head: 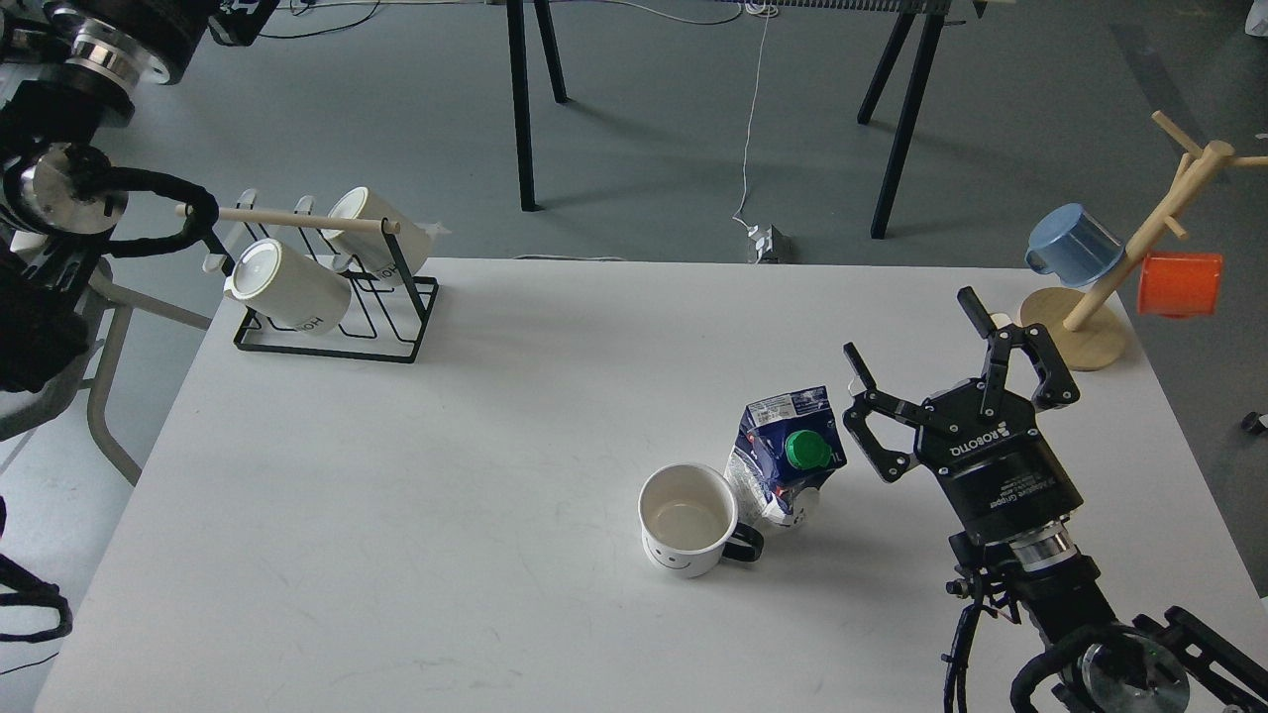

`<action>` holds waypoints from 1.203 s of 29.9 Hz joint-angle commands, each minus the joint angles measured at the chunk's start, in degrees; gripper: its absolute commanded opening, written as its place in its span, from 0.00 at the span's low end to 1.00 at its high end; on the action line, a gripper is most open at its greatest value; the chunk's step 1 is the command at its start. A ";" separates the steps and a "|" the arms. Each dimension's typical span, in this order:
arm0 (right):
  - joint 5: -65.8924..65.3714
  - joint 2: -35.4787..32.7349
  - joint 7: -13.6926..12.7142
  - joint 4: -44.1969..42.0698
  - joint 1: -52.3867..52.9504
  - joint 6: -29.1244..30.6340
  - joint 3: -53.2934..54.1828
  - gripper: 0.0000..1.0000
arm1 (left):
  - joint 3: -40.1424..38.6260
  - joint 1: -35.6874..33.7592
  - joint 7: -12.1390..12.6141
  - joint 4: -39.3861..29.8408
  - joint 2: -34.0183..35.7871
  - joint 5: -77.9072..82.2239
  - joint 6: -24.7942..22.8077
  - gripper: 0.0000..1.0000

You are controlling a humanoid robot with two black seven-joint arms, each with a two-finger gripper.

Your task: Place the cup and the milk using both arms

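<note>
Centrally on the white table (396, 515): the cup (686, 519), glossy white ceramic, black handle, smiley face, stands upright touching the milk (786, 456), a dented blue-and-white carton with round green cap. Right of the milk, the right gripper (916, 342), marked "ROBOTIQ", holds its 2 fingers apart, empty. Left gripper only partly seen.

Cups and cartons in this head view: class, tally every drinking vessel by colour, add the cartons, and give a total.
White cups: 3 (smiley cup, two rack mugs)
Blue cups: 1
Orange cups: 1
Milk cartons: 1
Total: 6
</note>
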 commanded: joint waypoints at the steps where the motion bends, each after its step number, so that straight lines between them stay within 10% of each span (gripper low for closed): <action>1: 1.31 -2.45 1.53 -1.40 3.92 0.00 3.41 0.99 | -0.29 0.04 -0.05 0.00 0.33 -0.10 -0.20 1.00; 23: -1.85 -6.94 0.13 -57.11 48.91 0.00 -3.78 0.99 | -6.78 5.92 0.04 1.50 -5.99 -11.34 -0.72 1.00; 36: -1.68 -6.06 0.39 -59.59 52.45 0.00 -6.87 0.99 | -11.45 9.97 1.62 1.84 -6.96 -17.59 -2.40 1.00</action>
